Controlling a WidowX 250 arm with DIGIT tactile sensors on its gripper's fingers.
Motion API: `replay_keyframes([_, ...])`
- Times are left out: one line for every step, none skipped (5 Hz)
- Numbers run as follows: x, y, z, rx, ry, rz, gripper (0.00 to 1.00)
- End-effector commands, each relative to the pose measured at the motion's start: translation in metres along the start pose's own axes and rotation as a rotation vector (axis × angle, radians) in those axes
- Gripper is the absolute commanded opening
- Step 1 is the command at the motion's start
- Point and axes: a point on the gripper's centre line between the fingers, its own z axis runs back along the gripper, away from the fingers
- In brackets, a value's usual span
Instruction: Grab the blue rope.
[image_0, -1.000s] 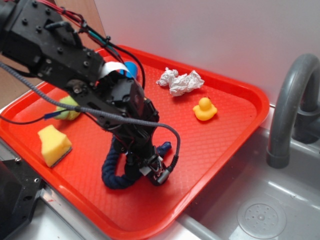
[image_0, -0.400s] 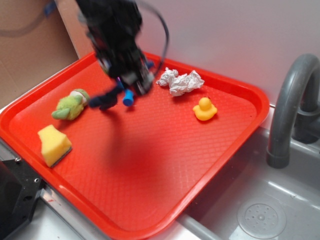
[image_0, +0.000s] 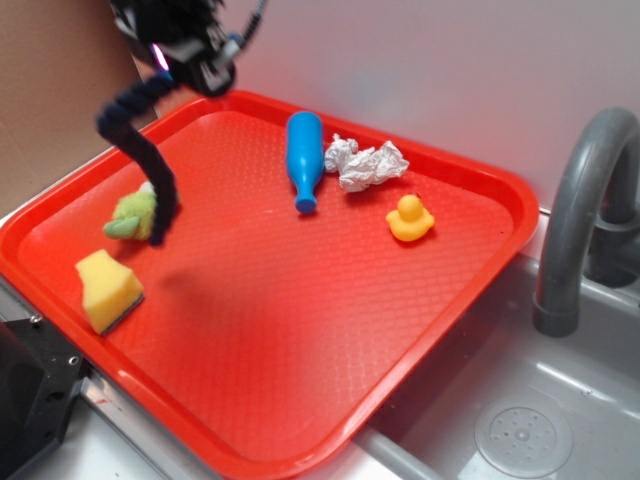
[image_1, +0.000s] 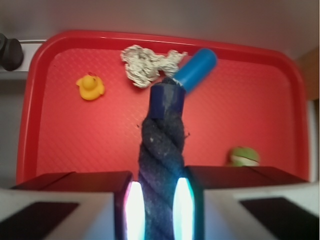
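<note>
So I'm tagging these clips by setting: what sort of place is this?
Probably a mock kitchen sink set up for robot trials: a grey tap over a sink basin with a drain, and beside it a red tray of toys. The gripper holds a blue rope.

— Where is the gripper (image_0: 190, 62)?
— High at the upper left, raised.
— And its jaws?
— Clamped on the blue rope (image_0: 140, 150) (fingers (image_1: 127, 210) pressing both sides).

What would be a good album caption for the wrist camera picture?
Gripper clamped on the blue rope, held above a red tray with a duck, crumpled paper and a blue bottle.
</note>
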Motion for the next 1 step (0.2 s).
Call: replay_keyframes([0.0112,0.0149,0.0321,0.02,-0.099,0.031,0.0])
